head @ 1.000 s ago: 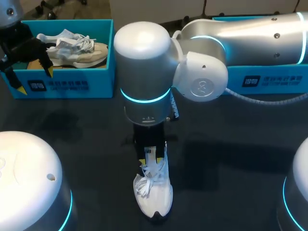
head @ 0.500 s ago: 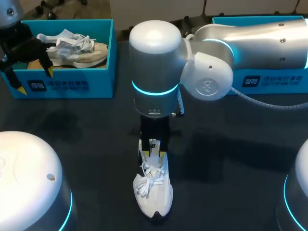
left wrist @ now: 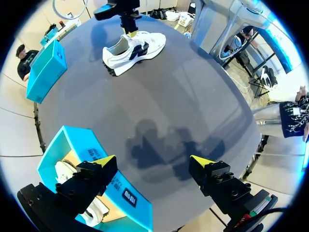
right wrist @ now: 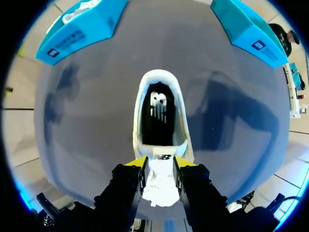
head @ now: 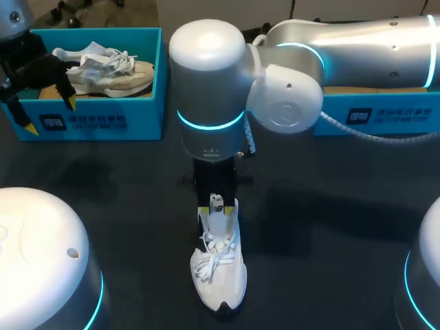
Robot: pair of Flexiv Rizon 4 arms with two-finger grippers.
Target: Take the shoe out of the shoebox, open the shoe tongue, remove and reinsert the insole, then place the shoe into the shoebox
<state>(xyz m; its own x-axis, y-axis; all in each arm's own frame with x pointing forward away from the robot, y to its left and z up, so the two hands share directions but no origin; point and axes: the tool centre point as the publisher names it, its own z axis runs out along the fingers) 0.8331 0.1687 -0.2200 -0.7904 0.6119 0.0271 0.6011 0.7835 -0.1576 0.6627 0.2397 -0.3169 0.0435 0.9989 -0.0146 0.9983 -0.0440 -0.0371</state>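
A white shoe lies on the dark table, toe toward the near edge. My right gripper stands over its heel end, shut on the shoe tongue, which is pinched between the yellow-tipped fingers. Ahead of those fingers the shoe's mouth gapes, showing the black insole inside. My left gripper hangs open at the front wall of the left teal shoebox, with nothing between its fingers. In the left wrist view the shoe lies far ahead of the open left gripper.
The left shoebox holds a second, beige and white shoe. Another teal shoebox stands at the back right, partly behind my right arm. Both boxes lie beyond the shoe in the right wrist view.
My right gripper has drawn back a little toward the shoe's heel with the tongue in it, its wrist swinging right and back again. The left arm has kept still.
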